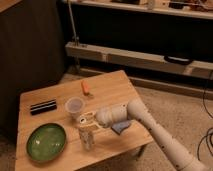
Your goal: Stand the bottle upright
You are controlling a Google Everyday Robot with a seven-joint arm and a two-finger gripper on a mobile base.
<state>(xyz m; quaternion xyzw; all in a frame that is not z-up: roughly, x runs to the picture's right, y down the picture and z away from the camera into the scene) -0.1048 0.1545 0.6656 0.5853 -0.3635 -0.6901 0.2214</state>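
Observation:
The clear plastic bottle (87, 138) stands upright near the front edge of the wooden table (107, 90), right of the green plate. My gripper (86, 122) is directly above it at its pale top, with the white arm reaching in from the right. The translucent whitish cup (74, 106) stands just behind the gripper.
A green plate (46, 141) lies at the front left. A black rectangular object (43, 106) lies at the left. A small orange item (86, 87) lies towards the back. A bluish object (121, 128) lies under the arm. Metal shelving stands behind the table.

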